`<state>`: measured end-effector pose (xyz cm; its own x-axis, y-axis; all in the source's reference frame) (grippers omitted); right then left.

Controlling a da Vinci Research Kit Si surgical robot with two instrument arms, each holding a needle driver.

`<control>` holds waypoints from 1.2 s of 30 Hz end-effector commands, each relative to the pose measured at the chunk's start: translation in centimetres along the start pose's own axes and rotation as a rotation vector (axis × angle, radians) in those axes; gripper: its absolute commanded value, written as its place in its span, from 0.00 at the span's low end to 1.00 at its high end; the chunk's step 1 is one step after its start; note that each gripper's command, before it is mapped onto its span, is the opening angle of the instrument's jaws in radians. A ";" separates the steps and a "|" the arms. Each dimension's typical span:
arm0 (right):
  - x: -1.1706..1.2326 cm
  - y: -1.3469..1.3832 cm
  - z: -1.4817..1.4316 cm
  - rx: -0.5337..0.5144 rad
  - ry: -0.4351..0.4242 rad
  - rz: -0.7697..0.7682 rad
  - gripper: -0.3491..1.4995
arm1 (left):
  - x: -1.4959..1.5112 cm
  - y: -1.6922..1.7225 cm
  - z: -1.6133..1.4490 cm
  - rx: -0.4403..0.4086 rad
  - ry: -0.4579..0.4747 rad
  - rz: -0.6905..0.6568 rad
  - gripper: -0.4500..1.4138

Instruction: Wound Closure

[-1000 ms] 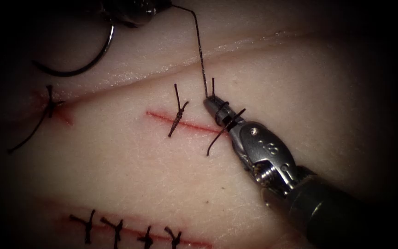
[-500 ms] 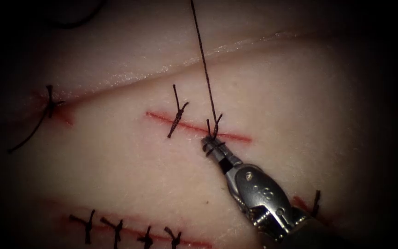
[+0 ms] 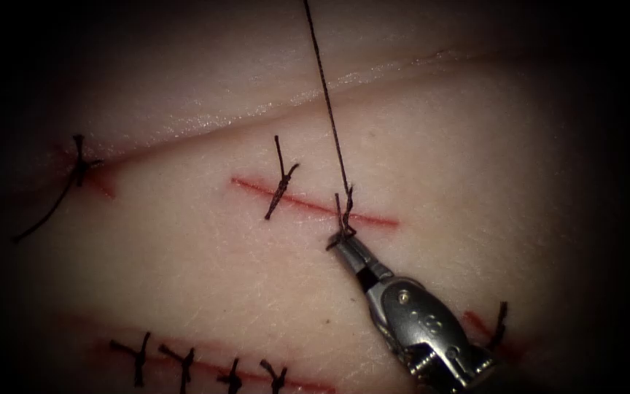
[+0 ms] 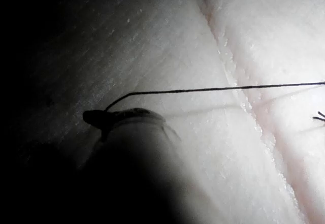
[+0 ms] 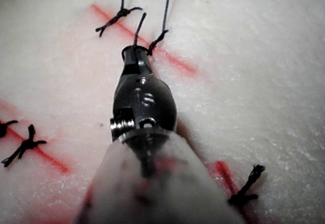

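The tissue (image 3: 205, 284) is pale pork belly, and its short red cut (image 3: 315, 206) runs slanting across the middle of the endoscope view. One finished stitch (image 3: 281, 182) already crosses the cut toward its left end, with two short dark tails standing out of it. Further right on the cut sits a knot (image 3: 344, 219), and from it the dark thread (image 3: 326, 102) rises taut and nearly straight up and out of view. The knot's short free end lies at the near edge of the cut, clamped in the closed jaws of the right tool (image 3: 341, 242).
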<state>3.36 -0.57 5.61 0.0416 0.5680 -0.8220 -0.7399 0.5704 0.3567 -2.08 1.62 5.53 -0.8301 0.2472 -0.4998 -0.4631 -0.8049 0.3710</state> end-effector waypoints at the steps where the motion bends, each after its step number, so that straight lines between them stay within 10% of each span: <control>1: -0.11 -0.10 0.04 0.009 -0.006 -0.001 0.00 | -0.01 0.06 0.09 0.002 -0.004 0.000 0.00; 20: -0.15 -0.27 -0.10 0.153 0.020 -0.203 0.00 | -0.08 -0.66 0.55 0.117 -0.038 -0.059 0.00; 26: -0.21 -0.33 -0.12 0.318 0.093 -0.434 0.00 | -0.10 -0.76 0.64 0.119 -0.054 -0.065 0.00; 36: -0.26 -0.35 0.01 0.598 -0.025 -0.651 0.00 | -0.12 -0.76 0.67 0.126 -0.067 -0.059 0.00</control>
<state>3.53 -0.90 5.66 0.3697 0.0021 -0.9292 -0.0542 0.9983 -0.0193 -1.78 2.59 5.77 -0.8174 0.3315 -0.4711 -0.5439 -0.7134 0.4418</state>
